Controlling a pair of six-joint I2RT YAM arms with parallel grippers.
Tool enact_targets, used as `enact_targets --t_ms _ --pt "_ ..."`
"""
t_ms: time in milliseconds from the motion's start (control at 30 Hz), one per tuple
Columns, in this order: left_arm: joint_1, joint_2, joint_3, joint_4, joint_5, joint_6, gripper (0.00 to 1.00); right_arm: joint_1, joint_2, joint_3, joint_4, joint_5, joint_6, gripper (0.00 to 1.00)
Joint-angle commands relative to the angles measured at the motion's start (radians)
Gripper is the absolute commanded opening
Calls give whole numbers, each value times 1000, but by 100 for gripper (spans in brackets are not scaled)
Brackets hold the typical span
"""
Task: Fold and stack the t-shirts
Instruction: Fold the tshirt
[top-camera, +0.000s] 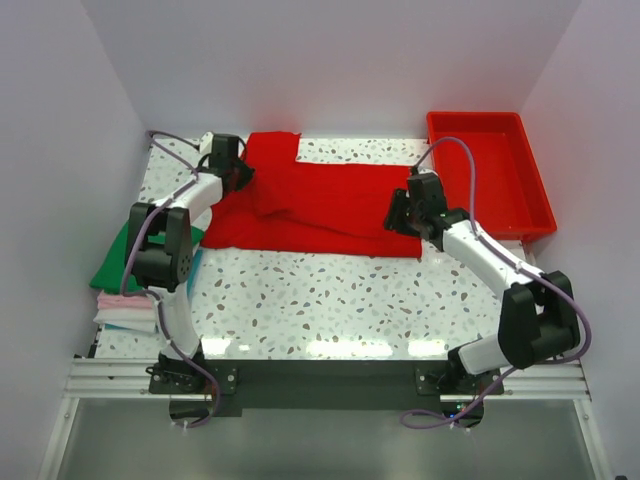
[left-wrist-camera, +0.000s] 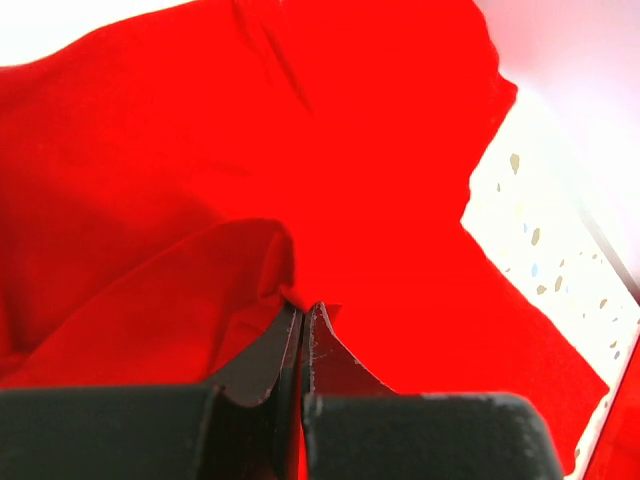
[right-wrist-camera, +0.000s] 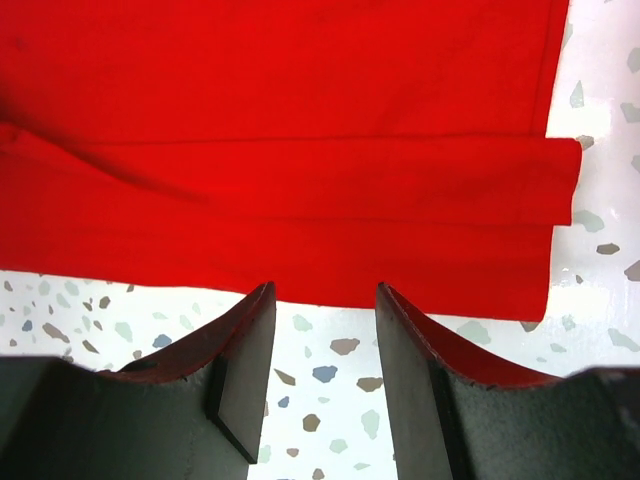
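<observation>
Folding goes best if both lift together: the left pincer (left-wrist-camera: 303, 312) pinches the red shirt (top-camera: 330, 205) at the far edge of the surface (top-camera: 330, 300); the right pincer (right-wrist-camera: 325, 292), open, should grab its hem.

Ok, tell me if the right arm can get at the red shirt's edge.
Probably yes: the right arm has its jaws open just short of the red shirt, only bare table between.

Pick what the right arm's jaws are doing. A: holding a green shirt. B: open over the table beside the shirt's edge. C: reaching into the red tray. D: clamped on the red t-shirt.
B: the right wrist view shows the right jaws apart over the speckled table, the red t-shirt just beyond them.
</observation>
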Motion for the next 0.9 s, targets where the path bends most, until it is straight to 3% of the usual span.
enact_targets --t_ms 0,300,367,567,733,867 --pt "21 45 64 103 69 10 0 -8 22 48 16 34 -16 48" --pt "47 113 94 198 146 7 3 -11 86 76 34 31 -11 48" --pt "53 122 97 224 163 7 22 -11 96 74 43 25 -13 48" --pt "75 162 148 292 281 44 52 -12 123 76 56 16 -14 49" --pt "73 93 96 182 206 32 54 -12 106 66 56 16 -21 49" --pt "61 -24 -49 57 62 -31 53 -12 79 50 54 11 -21 49"
